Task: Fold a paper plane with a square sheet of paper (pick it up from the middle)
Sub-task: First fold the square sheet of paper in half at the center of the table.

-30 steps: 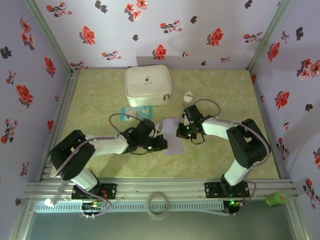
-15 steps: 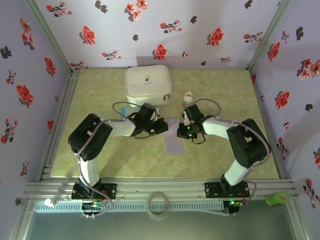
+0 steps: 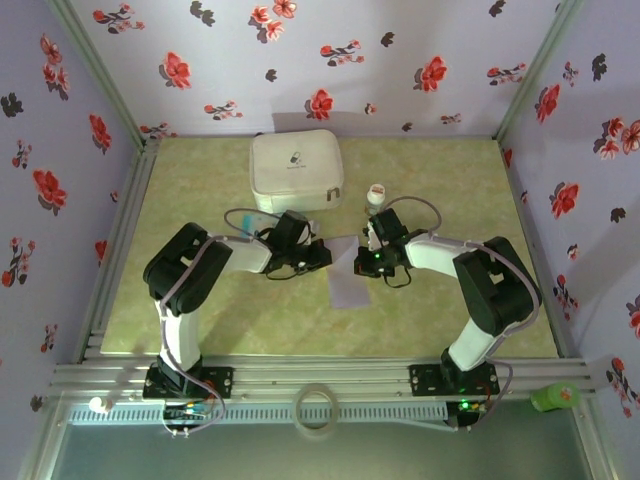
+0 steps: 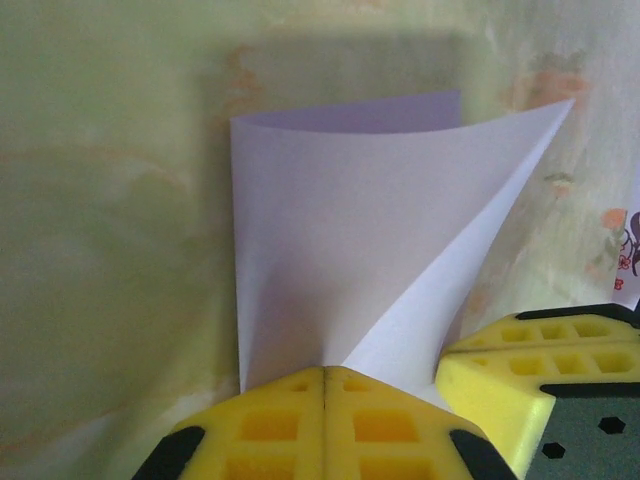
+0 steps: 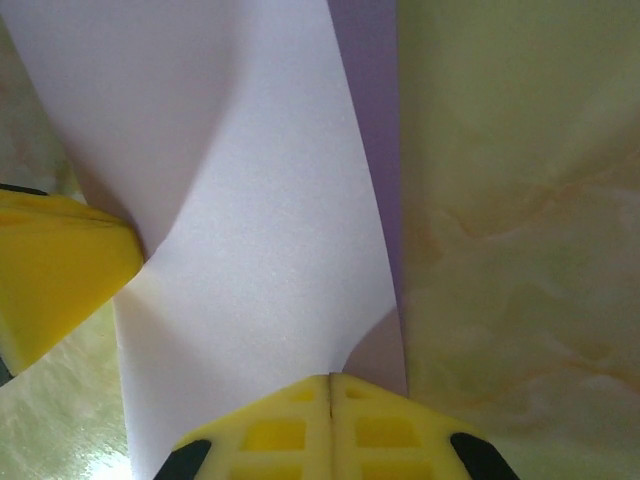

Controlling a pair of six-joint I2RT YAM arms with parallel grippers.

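White-and-black arms (image 3: 440, 255) with grey cables (image 3: 240, 209); left pincer (image 4: 325, 372) and right pincer (image 5: 330, 378) yellow, waffle-gridded.

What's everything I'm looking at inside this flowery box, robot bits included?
thin lavender paper sheet: one, pale purple, mid-table, partly folded
white square zip case: one, white, far side of the table
small white bottle: one, white, right of the case
teal-and-white printed packet: one, partly hidden by the left arm
pale tape ring: one, whitish, near rail
green object: one, near right corner
marbled table: one, yellow-green
flowered walls: three, lavender with red blooms
left gripper: one, yellow fingers, shut on the sheet
right gripper: one, yellow fingers, shut on the sheet
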